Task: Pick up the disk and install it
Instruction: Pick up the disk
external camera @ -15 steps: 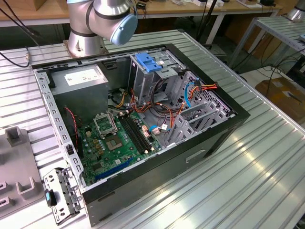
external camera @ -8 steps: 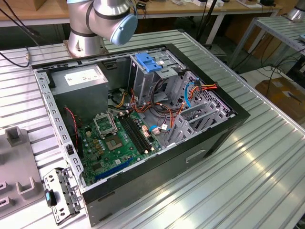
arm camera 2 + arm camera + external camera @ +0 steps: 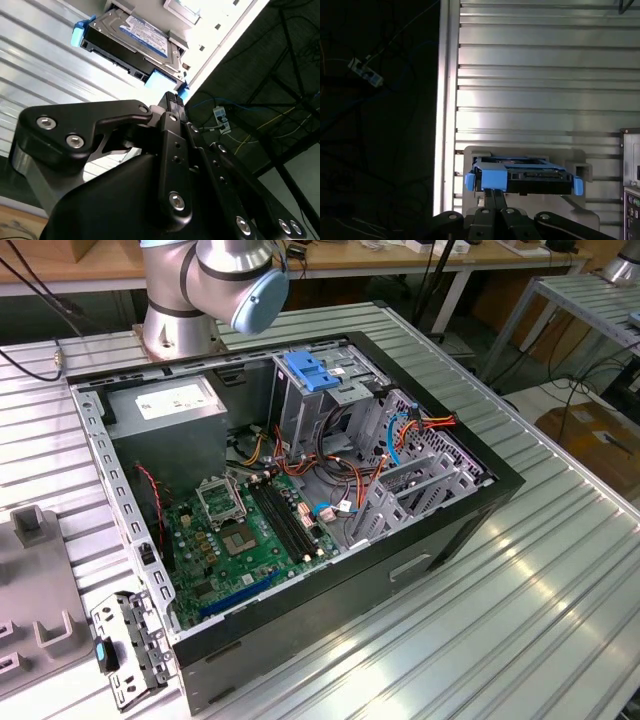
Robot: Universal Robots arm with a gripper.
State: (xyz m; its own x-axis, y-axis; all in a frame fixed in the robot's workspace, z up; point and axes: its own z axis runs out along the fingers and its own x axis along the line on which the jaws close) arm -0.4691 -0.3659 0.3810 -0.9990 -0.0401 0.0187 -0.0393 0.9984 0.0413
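In both wrist views the disk (image 3: 535,176) (image 3: 135,37) is being kept in a grey cradle (image 3: 525,152) on the ribbed table (image 3: 535,75), near its edge. Its blue tab (image 3: 494,179) is below the gripper (image 3: 494,190) (image 3: 172,100), fingers pressed close.

the ribbed metal surface (image 3: 560,580) holds an open computer case (image 3: 320,605), a grey block (image 3: 35,580), a small metal plate (image 3: 130,645) and the arm's base (image 3: 175,335).
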